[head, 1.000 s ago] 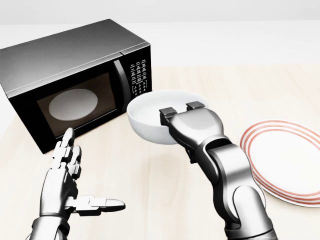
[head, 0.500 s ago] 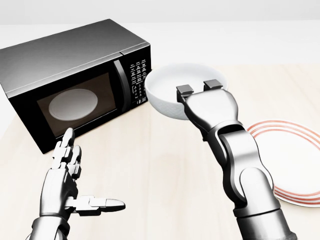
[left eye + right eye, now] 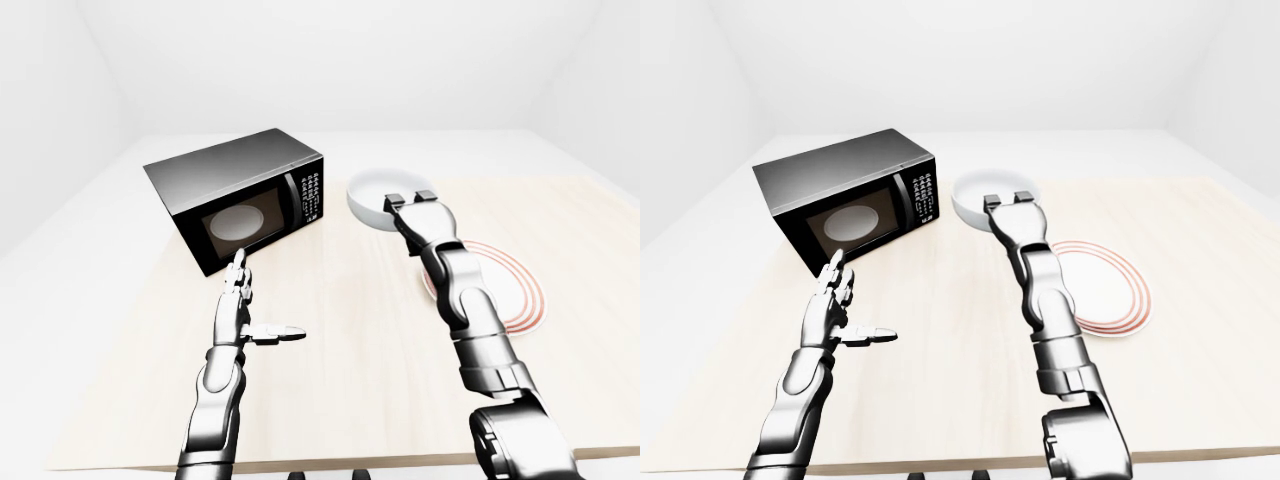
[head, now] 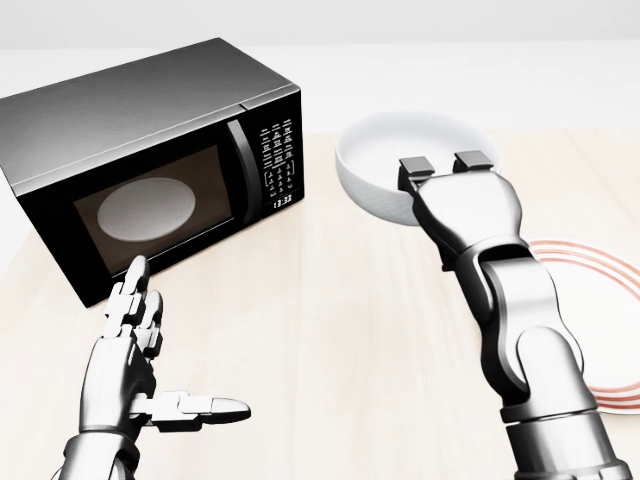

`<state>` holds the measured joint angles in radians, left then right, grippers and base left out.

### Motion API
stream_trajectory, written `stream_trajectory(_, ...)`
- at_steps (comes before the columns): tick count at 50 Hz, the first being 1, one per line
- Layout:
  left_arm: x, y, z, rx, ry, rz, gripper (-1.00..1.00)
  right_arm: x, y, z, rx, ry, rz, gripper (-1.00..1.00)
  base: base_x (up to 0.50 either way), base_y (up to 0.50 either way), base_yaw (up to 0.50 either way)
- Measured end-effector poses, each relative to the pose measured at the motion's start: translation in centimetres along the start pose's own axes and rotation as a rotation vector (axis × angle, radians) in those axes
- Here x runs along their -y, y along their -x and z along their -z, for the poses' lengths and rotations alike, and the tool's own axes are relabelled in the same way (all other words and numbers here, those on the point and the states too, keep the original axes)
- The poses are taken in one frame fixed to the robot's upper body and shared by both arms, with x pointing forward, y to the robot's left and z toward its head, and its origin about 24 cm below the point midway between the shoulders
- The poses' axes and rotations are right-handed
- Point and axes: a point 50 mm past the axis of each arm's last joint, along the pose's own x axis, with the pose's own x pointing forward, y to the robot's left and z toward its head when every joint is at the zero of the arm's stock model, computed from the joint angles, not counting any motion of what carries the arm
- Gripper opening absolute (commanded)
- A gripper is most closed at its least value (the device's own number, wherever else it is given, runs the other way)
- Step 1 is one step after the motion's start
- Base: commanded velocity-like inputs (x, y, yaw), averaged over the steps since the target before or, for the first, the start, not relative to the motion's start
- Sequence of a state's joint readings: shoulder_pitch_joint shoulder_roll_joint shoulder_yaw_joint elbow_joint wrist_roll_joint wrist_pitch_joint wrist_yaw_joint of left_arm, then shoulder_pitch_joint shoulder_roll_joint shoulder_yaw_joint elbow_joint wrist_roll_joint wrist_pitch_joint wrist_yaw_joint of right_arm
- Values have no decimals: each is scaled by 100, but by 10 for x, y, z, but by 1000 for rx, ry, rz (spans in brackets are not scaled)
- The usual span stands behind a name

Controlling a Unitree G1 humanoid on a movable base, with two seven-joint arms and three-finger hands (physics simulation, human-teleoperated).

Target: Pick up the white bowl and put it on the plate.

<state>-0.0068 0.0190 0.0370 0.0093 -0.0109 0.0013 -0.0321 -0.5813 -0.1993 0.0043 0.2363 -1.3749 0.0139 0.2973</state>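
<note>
Gripping white bowl (image 4: 385,165) rim w/ right hand (image 4: 447,163), left hand (image 4: 135,345) open

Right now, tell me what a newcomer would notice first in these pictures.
First, the white bowl held up in the right hand, at the upper middle of the head view, its fingers hooked over the rim. Next, the black microwave at the upper left, door shut. Then the red-ringed plate lying on the table to the right of the arm, and the open left hand hovering at the lower left.
</note>
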Motion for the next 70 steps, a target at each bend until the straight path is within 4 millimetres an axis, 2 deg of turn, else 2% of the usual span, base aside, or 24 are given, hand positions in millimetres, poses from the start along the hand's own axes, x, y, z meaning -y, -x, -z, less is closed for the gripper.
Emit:
stream_trajectory(42, 0, -2, 1, -3, -4, -9, 100, -19, 13, 79, -194, -34, -15, -100, 0, 0, 0)
stream_trajectory(70, 0, -1, 1, -4, -6, -9, 100, -36, 23, 110, -282, -52, -37, -100, 0, 0, 0)
